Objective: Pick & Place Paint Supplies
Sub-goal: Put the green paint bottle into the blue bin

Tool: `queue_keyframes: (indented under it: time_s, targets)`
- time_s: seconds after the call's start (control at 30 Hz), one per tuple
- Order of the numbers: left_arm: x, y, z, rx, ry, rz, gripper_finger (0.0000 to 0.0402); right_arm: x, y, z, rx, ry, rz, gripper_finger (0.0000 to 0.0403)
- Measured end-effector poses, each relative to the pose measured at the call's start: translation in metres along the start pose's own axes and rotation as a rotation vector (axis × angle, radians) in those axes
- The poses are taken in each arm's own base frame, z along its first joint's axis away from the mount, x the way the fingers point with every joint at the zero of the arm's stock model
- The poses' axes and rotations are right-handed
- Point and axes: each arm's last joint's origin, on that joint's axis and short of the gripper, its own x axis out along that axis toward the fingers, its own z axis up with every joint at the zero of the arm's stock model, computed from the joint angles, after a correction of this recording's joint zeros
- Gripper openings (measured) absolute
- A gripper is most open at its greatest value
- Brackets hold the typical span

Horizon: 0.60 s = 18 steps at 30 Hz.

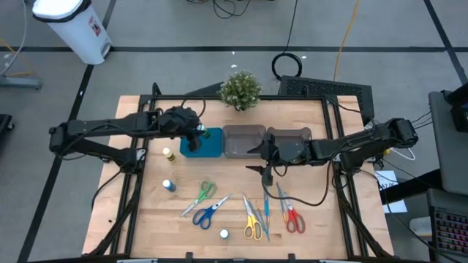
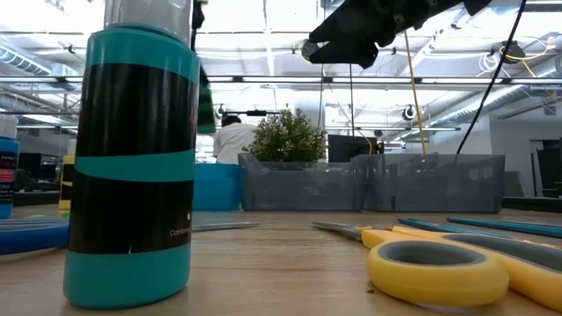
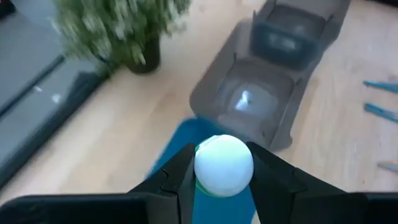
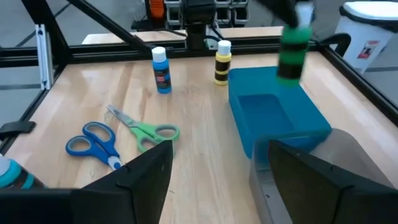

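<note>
The left gripper (image 1: 196,134) hangs over the teal tray (image 1: 212,148) near the table's (image 1: 307,219) far edge, its fingers (image 3: 180,171) clamped on the white cap of a green bottle (image 4: 291,55) held upright above the tray. Toward the left edge stand a yellow bottle (image 1: 167,153) and, nearer the front, a blue bottle (image 1: 168,185). The green-handled scissors (image 1: 204,193) and blue-handled scissors (image 1: 208,213) lie side by side in the front middle, and a teal bottle (image 1: 224,234) stands close to the front edge. Beside the tray, two grey bins (image 1: 267,140) sit along the far edge, with a potted plant (image 1: 240,90) behind them. The right gripper (image 1: 265,160) hovers just in front of the bins, its fingers (image 4: 146,171) spread apart and holding nothing. Toward the front right lie yellow-handled scissors (image 1: 251,222), thin blue sticks (image 1: 265,213) and red-handled scissors (image 1: 291,214), close together.
</note>
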Motion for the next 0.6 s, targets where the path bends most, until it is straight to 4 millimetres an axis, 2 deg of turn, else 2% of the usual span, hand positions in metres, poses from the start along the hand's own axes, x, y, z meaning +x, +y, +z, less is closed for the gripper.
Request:
queue_keyframes:
  time_s: [0.13, 0.27, 0.6]
  targets:
    - [0.030, 0.008, -0.018, -0.042, -0.012, -0.026, 0.0124, 0.000, 0.000, 0.001, 0.003, -0.014, 0.001, 0.0252]
    - [0.051, 0.012, -0.026, -0.050, -0.001, -0.009, 0.0124, 0.000, 0.000, 0.002, -0.001, -0.020, 0.002, 0.0252]
    - [0.093, 0.008, -0.032, 0.013, 0.023, -0.003, 0.0124, 0.000, 0.000, 0.002, -0.003, -0.022, 0.002, 0.0251]
